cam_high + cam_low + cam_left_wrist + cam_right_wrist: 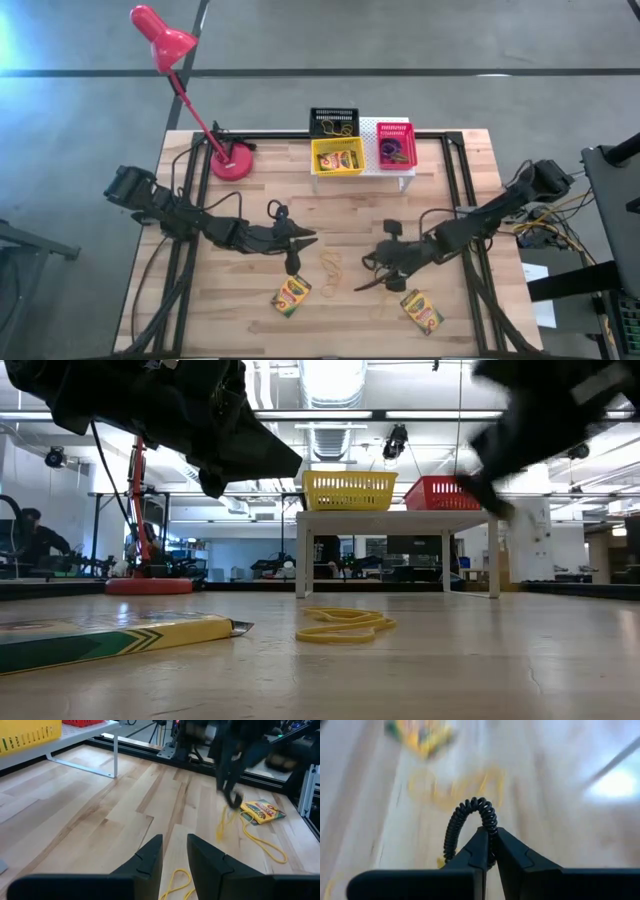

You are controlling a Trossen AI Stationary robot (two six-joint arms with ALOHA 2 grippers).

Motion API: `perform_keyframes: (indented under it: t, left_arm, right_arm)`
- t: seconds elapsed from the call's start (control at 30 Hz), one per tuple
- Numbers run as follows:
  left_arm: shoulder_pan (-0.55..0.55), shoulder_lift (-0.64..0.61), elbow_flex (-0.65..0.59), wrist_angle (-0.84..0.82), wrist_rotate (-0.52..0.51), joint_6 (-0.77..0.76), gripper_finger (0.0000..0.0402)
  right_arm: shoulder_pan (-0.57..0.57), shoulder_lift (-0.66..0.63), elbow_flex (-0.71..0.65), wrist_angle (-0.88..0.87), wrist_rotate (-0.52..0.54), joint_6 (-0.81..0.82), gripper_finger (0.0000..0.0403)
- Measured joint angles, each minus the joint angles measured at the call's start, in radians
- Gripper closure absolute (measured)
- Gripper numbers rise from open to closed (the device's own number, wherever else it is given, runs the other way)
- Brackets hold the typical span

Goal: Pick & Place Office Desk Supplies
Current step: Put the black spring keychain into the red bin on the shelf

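A pale butcher-block desk on a grey concrete floor, seen from above: at its far edge a red desk lamp and a white perforated metal riser carrying a yellow slotted basket with a crayon box inside and a pink-red slotted basket; a black slotted basket sits behind them. My left claw hovers mid-desk, near a tangle of thin tan rubber bands and a yellow-green crayon box. My right claw sits low over the near desk, just beside a second yellow-green crayon box.

From desk height, the rubber bands lie flat in the middle, the near crayon box to one side, the yellow basket and pink-red basket up on the riser, with an open workshop behind.

Past my left wrist, my left claw stands parted and grasps nothing, a loop of rubber band on the boards below it; my right claw hangs farther off, a tan band dangling from it, near the second crayon box.

Past my right wrist, my right claw is clenched on a black coiled ring, which arches up from the fingertips; blurred tan bands lie on the desk beyond.
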Motion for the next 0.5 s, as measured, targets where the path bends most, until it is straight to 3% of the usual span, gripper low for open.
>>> perform_keyframes:
  t: [0.2, 0.5]
  left_arm:
    - [0.007, 0.0, 0.0, 0.0, 0.0, 0.001, 0.0308]
    - [0.008, 0.0, 0.0, -0.005, 0.0, 0.001, 0.0308]
  right_arm:
    - [-0.106, -0.135, 0.19, -0.115, 0.19, -0.102, 0.038]
    - [-0.548, -0.189, 0.525, -0.602, 0.211, -0.169, 0.038]
